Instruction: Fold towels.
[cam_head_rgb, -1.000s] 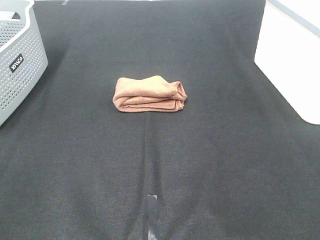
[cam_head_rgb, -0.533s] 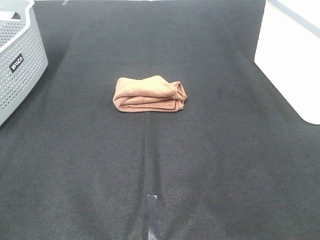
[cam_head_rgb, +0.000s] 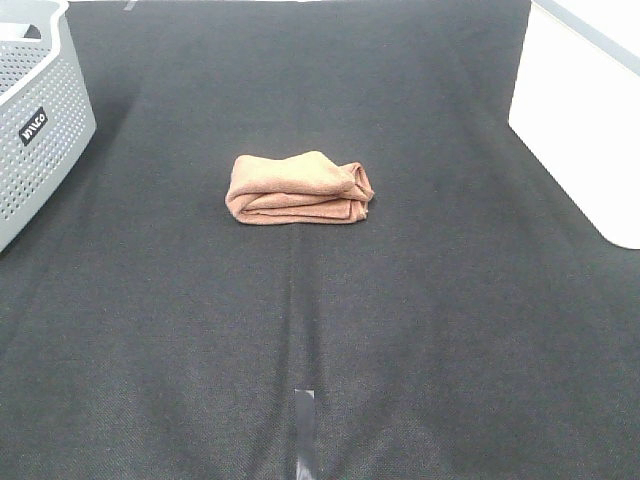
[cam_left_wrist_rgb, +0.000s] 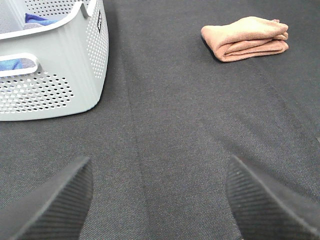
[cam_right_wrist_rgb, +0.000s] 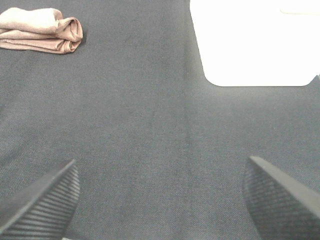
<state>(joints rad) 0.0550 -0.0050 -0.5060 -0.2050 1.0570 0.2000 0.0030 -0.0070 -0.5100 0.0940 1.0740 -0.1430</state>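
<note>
The reddish-brown terry towel (cam_head_rgb: 299, 188) lies folded into a small, thick bundle near the middle of my dark grey fabric-covered table (cam_head_rgb: 320, 330), its stacked layers showing along the near edge. Nothing touches it.

My left gripper (cam_left_wrist_rgb: 160, 200) is released, its two ribbed black fingers (cam_left_wrist_rgb: 50, 205) spread wide with only bare table between them. It sits high over the table, well apart from the towel (cam_left_wrist_rgb: 246, 37), which my left wrist camera sees farther off. The light grey perforated plastic basket (cam_left_wrist_rgb: 55, 65) stands nearer to that gripper, with something blue (cam_left_wrist_rgb: 37, 20) visible inside it.

My right gripper (cam_right_wrist_rgb: 160, 200) is also released, its ribbed fingers (cam_right_wrist_rgb: 280, 200) wide apart and holding nothing. The towel (cam_right_wrist_rgb: 40, 30) is well away from it, and the white smooth-walled basket (cam_right_wrist_rgb: 250, 42) sits on the table ahead of it.

From the high camera, the grey basket (cam_head_rgb: 35, 110) stands at the left edge, the white basket (cam_head_rgb: 580, 120) at the right, the towel between them.
</note>
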